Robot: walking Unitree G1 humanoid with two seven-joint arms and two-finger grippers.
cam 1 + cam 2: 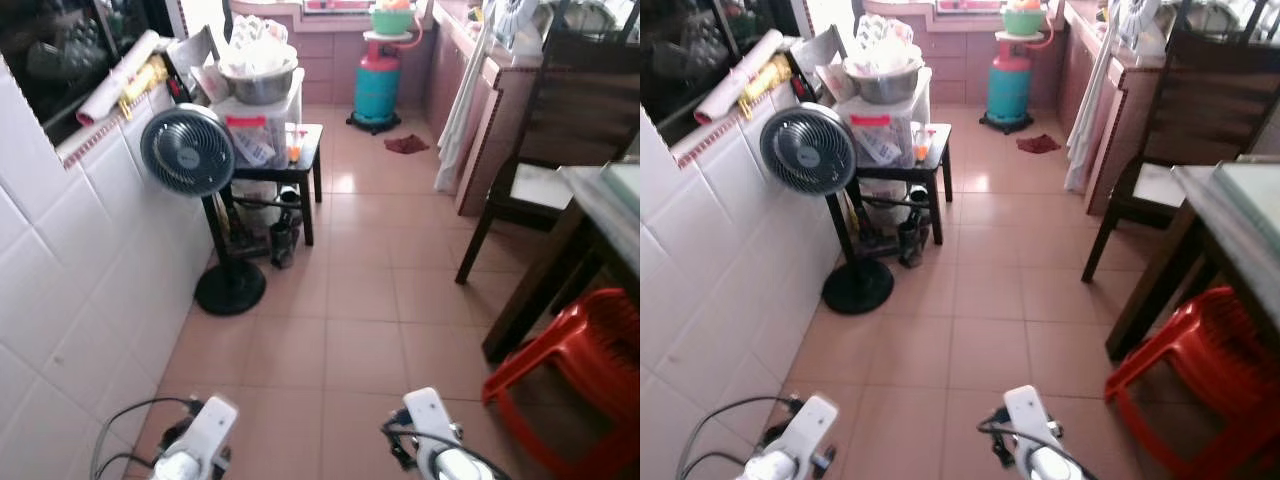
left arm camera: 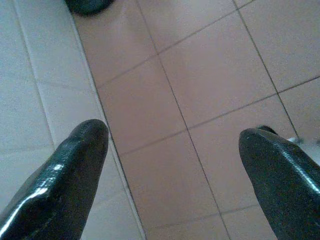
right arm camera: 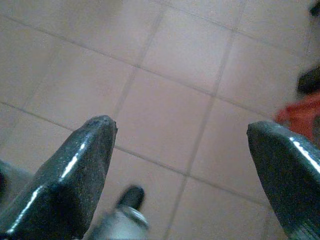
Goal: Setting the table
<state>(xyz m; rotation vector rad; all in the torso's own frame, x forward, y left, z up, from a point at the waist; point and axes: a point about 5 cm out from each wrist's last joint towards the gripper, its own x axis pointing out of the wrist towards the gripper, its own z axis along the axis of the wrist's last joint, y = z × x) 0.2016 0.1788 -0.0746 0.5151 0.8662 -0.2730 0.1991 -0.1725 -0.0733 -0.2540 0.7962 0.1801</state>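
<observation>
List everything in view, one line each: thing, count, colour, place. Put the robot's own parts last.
fan: one, dark grey, on a black stand by the white tiled wall on the left.
small table: one, black, just behind the fan.
plastic box: one, clear, on the small table.
metal bowl: one, silver, on top of the box.
gas cylinder: one, teal, at the far wall.
rag: one, dark red, on the floor near the cylinder.
chair: one, dark wood, on the right.
dining table: one, dark, at the right edge.
stool: one, red plastic, beside the dining table.
floor: pinkish tiles.
left gripper: jaws open, over the floor.
right gripper: jaws open, over the floor.
</observation>
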